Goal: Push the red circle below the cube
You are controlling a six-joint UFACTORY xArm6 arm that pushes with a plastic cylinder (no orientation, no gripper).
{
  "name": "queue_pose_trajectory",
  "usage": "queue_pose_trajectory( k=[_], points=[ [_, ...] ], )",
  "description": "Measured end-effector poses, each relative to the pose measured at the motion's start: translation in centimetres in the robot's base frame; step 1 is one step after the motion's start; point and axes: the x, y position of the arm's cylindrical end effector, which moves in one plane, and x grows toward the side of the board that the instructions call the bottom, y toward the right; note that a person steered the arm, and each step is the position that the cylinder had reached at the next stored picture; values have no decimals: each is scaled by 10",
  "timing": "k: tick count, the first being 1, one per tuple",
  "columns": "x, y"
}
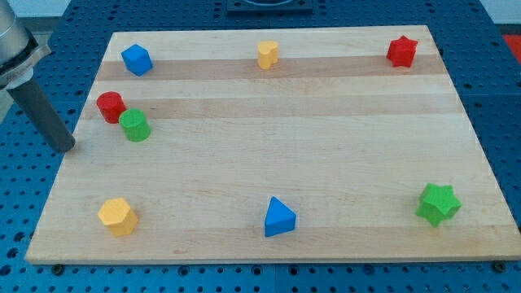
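Note:
The red circle lies near the board's left edge, touching the green cylinder at its lower right. The blue cube sits above it, slightly to the right, at the view's top left. My tip is at the board's left edge, left of and below the red circle and apart from it.
A yellow block sits at the top middle and a red star at the top right. A yellow hexagon, a blue triangle and a green star lie along the bottom. The wooden board rests on a blue perforated table.

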Motion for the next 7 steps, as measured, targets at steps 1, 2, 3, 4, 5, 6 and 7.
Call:
queue_pose_trajectory(
  k=[1,2,3,4,5,6,7],
  points=[
    [0,30],
    [-9,30],
    [-60,31],
    [-110,32],
    [-155,33],
    [-155,33],
    [-129,17]
  ],
)
